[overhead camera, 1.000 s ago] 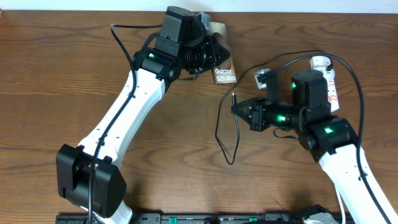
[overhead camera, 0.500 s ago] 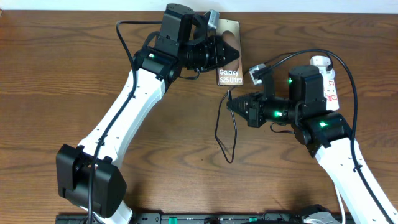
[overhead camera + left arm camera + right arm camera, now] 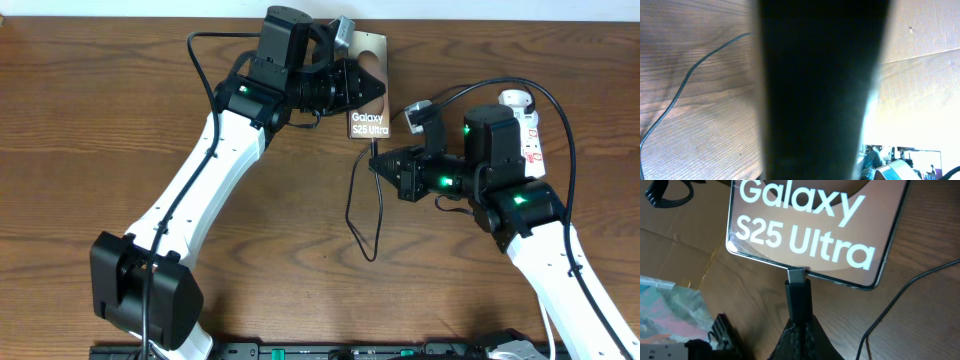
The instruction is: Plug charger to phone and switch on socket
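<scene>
The phone [image 3: 368, 118] is dark brown with white "Galaxy S25 Ultra" lettering. My left gripper [image 3: 360, 85] is shut on its upper part and holds it tilted off the table. In the left wrist view the phone [image 3: 815, 90] is a dark blur filling the middle. My right gripper [image 3: 380, 163] is shut on the charger's black plug [image 3: 797, 292]. The plug's tip touches the phone's [image 3: 815, 225] bottom edge. The black cable [image 3: 352, 205] loops down over the table. The white power strip [image 3: 535, 140], with the round white adapter [image 3: 513, 99] on it, is mostly hidden behind my right arm.
The table's back edge runs just behind the phone, with a pale wall [image 3: 450, 8] beyond. Brown cardboard [image 3: 675, 250] and a colourful printed sheet [image 3: 665, 305] show below the phone in the right wrist view. A black rail [image 3: 300, 352] runs along the table's front edge.
The left gripper has carried the phone to the right. The right gripper has moved slightly toward the phone with the plug, bringing its tip to the phone's bottom edge.
</scene>
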Controlling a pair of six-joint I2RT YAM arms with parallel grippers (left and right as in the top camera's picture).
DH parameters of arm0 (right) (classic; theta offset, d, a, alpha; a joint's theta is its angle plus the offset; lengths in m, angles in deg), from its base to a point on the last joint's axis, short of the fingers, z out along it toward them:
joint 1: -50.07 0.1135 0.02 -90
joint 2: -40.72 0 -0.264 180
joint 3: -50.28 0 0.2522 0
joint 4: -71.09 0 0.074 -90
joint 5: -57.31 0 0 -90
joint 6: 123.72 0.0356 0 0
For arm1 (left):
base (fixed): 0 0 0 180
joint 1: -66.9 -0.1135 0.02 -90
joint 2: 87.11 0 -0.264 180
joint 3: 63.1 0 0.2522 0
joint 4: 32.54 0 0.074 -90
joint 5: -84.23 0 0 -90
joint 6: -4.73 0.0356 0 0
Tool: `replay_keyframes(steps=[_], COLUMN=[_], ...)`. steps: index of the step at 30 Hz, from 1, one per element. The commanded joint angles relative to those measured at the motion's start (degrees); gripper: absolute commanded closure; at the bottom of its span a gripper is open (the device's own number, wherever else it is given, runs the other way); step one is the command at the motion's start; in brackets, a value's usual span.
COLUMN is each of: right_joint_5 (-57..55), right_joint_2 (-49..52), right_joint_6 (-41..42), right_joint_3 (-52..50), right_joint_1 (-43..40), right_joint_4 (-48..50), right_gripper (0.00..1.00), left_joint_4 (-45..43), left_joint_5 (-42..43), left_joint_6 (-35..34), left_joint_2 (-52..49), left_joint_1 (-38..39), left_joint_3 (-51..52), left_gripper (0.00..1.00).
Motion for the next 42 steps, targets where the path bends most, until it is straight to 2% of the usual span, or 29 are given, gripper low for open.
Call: replay_keyframes(steps=[1,10,21,42], right_joint_5=[-1.27,-1.25,-1.33,-4.50], right_joint_2=[0.02,0.02,0.02,0.02], right_joint_6=[-0.42,-0.42,-0.44,-0.37], right_joint_3=[0.57,0.57,0.57,0.57], right_joint_1=[0.33,0.35,1.84,1.84], right_joint_4=[-0.24,-0.26,-0.20,0.04], right_gripper=[0.99,0.99,0.99,0.99], left_joint_4=[-0.44,-0.50,-0.90,0.42], left_joint_5=[-0.09,-1.92,-3.08,-2.91], left_joint_6=[0.04,-0.15,-3.85,-2.49], left_joint_2=[2.19,2.19,2.19,2.19], left_joint_1=[0.02,0.02,0.04,0.22], left_joint_3=[-1.18,-1.18,-1.18,-1.18], left_gripper=[0.93,0.93,0.93,0.93])
